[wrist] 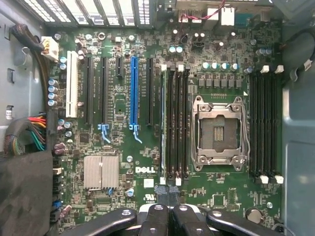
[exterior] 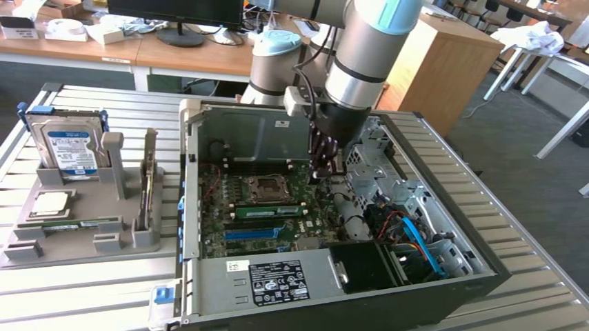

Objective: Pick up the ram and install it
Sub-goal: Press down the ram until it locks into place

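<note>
A long green ram stick (exterior: 267, 209) stands on edge in a memory slot of the motherboard (exterior: 241, 238), beside the empty processor socket (exterior: 269, 185). In the wrist view it is edge-on, a thin line (wrist: 162, 123) in the slot next to the black memory slots (wrist: 176, 123). My gripper (exterior: 324, 171) hangs inside the open case, above the board and near the far end of the socket, apart from the stick. Its dark fingers (wrist: 158, 216) are pressed together, so the gripper (wrist: 167, 191) is shut with nothing between them.
The open computer case (exterior: 189, 207) lies on a slatted metal table (exterior: 83, 289). At the exterior view's left, a grey holder (exterior: 110, 241) carries a hard drive (exterior: 66, 148), a silvery chip (exterior: 51, 201), another green stick (exterior: 69, 224) and an upright card (exterior: 147, 183). Cables (exterior: 414, 238) fill the case's right side.
</note>
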You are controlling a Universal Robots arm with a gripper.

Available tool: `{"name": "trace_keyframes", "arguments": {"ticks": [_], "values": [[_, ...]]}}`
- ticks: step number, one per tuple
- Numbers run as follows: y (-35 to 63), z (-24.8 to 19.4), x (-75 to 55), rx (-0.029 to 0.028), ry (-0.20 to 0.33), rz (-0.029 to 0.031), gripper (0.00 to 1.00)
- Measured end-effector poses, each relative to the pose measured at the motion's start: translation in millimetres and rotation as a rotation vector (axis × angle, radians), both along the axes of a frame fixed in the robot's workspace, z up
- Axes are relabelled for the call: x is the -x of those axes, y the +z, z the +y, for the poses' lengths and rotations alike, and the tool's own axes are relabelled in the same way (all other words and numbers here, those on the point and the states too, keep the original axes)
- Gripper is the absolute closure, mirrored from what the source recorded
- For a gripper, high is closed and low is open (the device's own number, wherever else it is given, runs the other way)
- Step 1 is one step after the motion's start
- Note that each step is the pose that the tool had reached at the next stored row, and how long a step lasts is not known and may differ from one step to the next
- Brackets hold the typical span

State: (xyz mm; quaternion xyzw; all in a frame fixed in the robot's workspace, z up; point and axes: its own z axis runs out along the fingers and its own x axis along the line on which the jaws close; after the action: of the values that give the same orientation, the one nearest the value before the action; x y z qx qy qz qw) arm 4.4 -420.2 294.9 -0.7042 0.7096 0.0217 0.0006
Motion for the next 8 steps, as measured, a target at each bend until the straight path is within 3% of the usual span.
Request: {"name": "trace_keyframes", "arguments": {"ticks": [8], "values": [[-7.8, 0.0, 0.0, 0.0, 0.0, 0.0, 0.9]]}}
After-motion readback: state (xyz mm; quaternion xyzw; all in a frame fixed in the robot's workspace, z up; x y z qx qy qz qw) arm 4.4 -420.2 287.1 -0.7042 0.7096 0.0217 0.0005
